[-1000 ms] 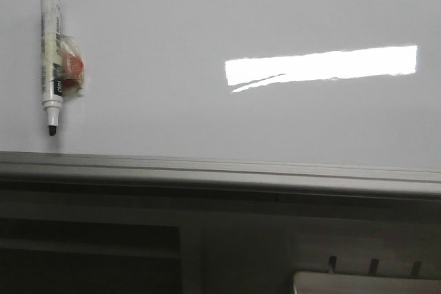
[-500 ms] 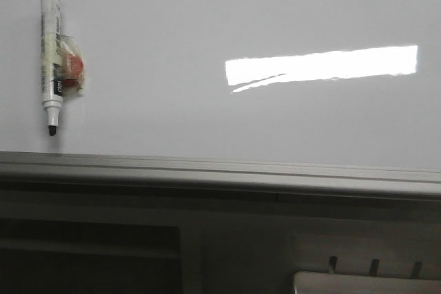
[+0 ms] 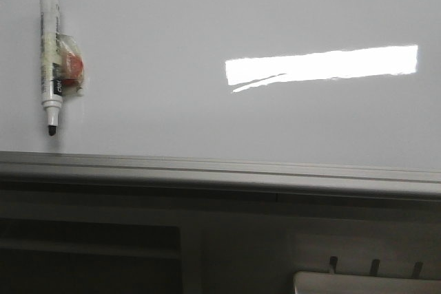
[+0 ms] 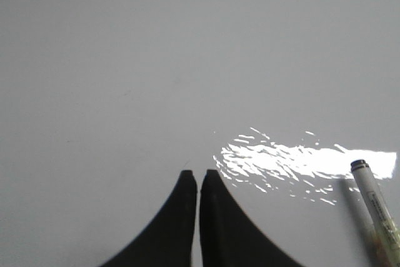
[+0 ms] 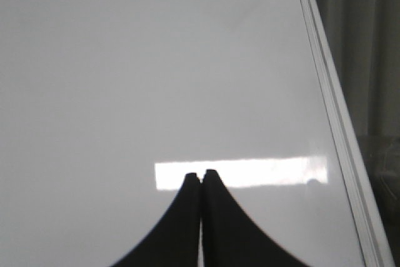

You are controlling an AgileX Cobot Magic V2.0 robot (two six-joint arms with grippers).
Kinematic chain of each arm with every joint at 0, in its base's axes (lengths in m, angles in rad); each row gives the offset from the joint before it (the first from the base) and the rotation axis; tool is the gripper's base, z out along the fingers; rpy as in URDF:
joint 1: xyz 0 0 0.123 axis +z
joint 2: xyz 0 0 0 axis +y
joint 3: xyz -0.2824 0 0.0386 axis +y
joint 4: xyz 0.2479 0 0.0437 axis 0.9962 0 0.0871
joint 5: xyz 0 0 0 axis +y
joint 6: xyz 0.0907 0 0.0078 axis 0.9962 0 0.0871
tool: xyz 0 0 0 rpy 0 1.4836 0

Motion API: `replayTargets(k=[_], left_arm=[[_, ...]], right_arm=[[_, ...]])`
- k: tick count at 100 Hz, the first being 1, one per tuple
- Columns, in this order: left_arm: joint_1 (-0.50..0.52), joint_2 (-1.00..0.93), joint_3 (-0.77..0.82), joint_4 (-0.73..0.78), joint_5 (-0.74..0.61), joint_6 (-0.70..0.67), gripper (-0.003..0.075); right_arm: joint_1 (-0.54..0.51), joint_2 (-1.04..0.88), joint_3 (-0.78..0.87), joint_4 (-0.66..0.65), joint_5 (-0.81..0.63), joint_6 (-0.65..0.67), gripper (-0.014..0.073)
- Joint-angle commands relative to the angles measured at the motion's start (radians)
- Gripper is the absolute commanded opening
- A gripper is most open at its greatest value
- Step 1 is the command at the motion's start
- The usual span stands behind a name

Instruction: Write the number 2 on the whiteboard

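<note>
Beyond the board's lower edge, dark cabinet fronts [image 3: 89,253] sit in shadow with a recessed panel to the left, a pale tray-like edge [image 3: 365,284] shows at the lower right, and a bright strip of ceiling-light glare [image 3: 320,65] lies across the glossy surface.

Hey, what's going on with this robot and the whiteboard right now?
Nothing is being handled yet. The whiteboard is blank, with no number 2 on it. A marker lies on the board near its left end in the front view, with something small and red taped to its side. The left tool and right tool are both shut and empty, hovering over bare board. The left one has the marker's capped end in its camera view.
</note>
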Motion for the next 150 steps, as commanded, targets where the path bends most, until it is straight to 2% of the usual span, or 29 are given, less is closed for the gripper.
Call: replayTargets(k=[1, 5, 10, 22, 29, 46, 53, 73, 78, 95, 102, 110, 122, 133, 150], left_arm=[[-0.007, -0.027, 0.001, -0.06, -0.077, -0.033, -0.002], [-0.007, -0.027, -0.01, -0.074, -0.062, -0.05, -0.0021], [-0.007, -0.027, -0.038, -0.07, -0.015, -0.052, -0.0021], [-0.007, -0.001, -0.145, -0.061, 0.18, -0.052, -0.0021], [-0.007, 0.044, -0.226, -0.061, 0.266, -0.052, -0.0021], [-0.007, 0.184, -0.456, -0.059, 0.481, 0.051, -0.002], [-0.007, 0.226, -0.503, -0.068, 0.508, 0.053, -0.002], [-0.007, 0.265, -0.496, -0.1, 0.348, 0.053, -0.0006], [-0.007, 0.267, -0.489, -0.102, 0.323, 0.053, 0.003], [-0.007, 0.288, -0.435, -0.097, 0.193, 0.053, 0.0245], [-0.01, 0.31, -0.416, -0.118, 0.147, 0.053, 0.0275], [-0.026, 0.347, -0.412, -0.079, 0.157, 0.089, 0.0285], [-0.112, 0.401, -0.412, -0.071, 0.154, 0.105, 0.0285], [-0.242, 0.468, -0.405, -0.075, 0.107, 0.105, 0.0284], [-0.421, 0.615, -0.397, -0.088, 0.081, 0.105, 0.0284]], right_arm=[[0.0, -0.02, 0.021, 0.115, -0.092, 0.011, -0.006], [0.0, -0.02, 0.013, 0.176, -0.07, 0.027, -0.006], [0.0, -0.02, -0.017, 0.187, 0.011, 0.036, -0.006], [0.0, 0.002, -0.171, 0.187, 0.373, 0.039, -0.006], [0.0, 0.046, -0.268, 0.187, 0.523, 0.039, -0.006], [0.0, 0.208, -0.502, 0.203, 0.735, 0.039, -0.006], [0.004, 0.266, -0.572, 0.205, 0.821, 0.039, -0.006], [0.012, 0.327, -0.586, 0.266, 0.827, 0.039, -0.006], [0.016, 0.329, -0.578, 0.267, 0.825, 0.039, -0.006], [0.034, 0.329, -0.534, 0.266, 0.798, 0.039, -0.006], [0.034, 0.329, -0.512, 0.271, 0.811, 0.037, -0.006], [0.034, 0.329, -0.492, 0.271, 0.819, -0.011, -0.006], [0.034, 0.327, -0.487, 0.271, 0.822, -0.034, -0.006], [0.035, 0.327, -0.487, 0.271, 0.822, -0.123, -0.006], [0.035, 0.327, -0.487, 0.271, 0.804, -0.134, -0.006]])
